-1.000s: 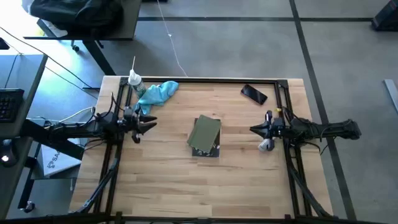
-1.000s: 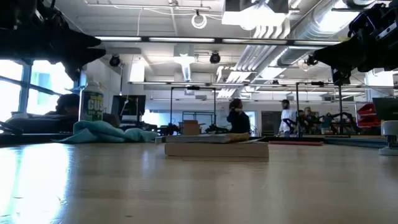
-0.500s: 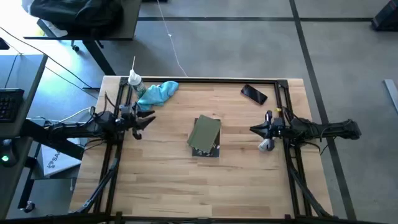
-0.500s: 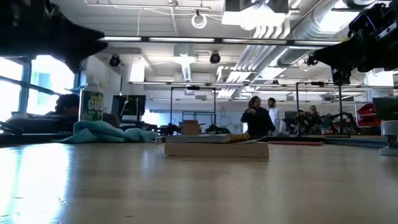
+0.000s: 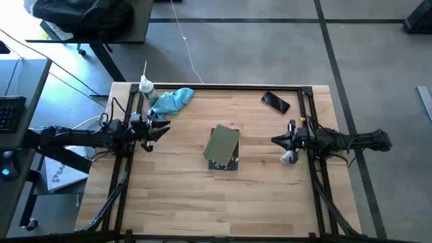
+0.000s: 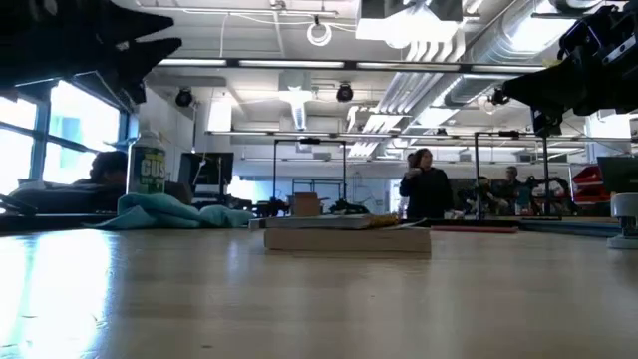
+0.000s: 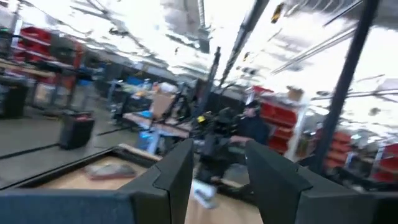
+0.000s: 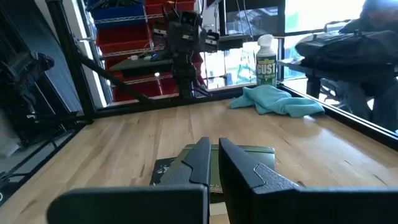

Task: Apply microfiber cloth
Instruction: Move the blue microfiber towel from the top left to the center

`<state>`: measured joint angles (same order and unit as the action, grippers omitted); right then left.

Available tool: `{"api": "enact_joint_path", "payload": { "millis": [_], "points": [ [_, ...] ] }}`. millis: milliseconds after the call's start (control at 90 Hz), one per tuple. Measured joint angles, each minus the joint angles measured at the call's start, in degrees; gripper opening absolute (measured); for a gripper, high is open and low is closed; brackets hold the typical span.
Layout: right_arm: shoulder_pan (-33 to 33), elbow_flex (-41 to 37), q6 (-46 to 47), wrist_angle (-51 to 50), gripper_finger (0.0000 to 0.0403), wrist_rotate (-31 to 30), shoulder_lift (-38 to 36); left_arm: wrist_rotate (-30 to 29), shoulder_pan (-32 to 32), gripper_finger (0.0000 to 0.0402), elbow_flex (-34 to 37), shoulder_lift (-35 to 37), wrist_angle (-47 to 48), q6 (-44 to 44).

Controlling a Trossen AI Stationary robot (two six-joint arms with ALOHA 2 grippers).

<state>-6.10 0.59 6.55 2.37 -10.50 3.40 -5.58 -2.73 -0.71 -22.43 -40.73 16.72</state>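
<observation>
The light-blue microfiber cloth (image 5: 172,101) lies crumpled on the table at the far left, also seen in the low view (image 6: 169,211) and the right wrist view (image 8: 277,99). My left gripper (image 5: 163,127) hovers open just on the near side of the cloth, above the table, with nothing between its fingers (image 7: 217,149). My right gripper (image 5: 273,140) hangs shut over the table's right side, fingers pointing toward the olive-green pouch (image 5: 221,143), and holds nothing (image 8: 213,144).
A white spray bottle with a green label (image 5: 146,88) stands just left of the cloth at the far-left corner. The pouch lies on a dark flat thing at mid-table. A black phone (image 5: 275,102) lies far right; a small white object (image 5: 288,157) sits under the right arm.
My left gripper has risen and gone a little toward the table's far edge, nearer the cloth, staying open. The cloth has not moved.
</observation>
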Motion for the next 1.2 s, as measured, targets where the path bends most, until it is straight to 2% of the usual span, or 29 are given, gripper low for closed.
{"api": "enact_joint_path", "payload": {
  "millis": [156,333,567,978,1200],
  "points": [
    [0.0,0.0,0.0,0.0,0.0002,0.0,0.0,0.4,0.9,0.0129,0.0,-3.9,-5.5,-2.4],
    [0.0,0.0,0.0,0.0,0.0002,0.0,0.0,0.3,1.7,0.0129,0.0,-4.2,-9.1,-5.3],
    [0.0,0.0,0.0,0.0,0.0002,0.0,0.0,-0.1,3.7,0.0129,-0.1,-6.9,-16.9,-4.9],
    [0.0,0.0,0.0,0.0,0.0002,0.0,0.0,-0.1,6.9,0.0131,-6.5,-21.6,-16.5,-7.8],
    [0.0,0.0,0.0,0.2,0.0002,0.0,0.0,-5.3,6.9,0.0173,-8.8,-25.6,-16.0,-9.4]
  ]
}}
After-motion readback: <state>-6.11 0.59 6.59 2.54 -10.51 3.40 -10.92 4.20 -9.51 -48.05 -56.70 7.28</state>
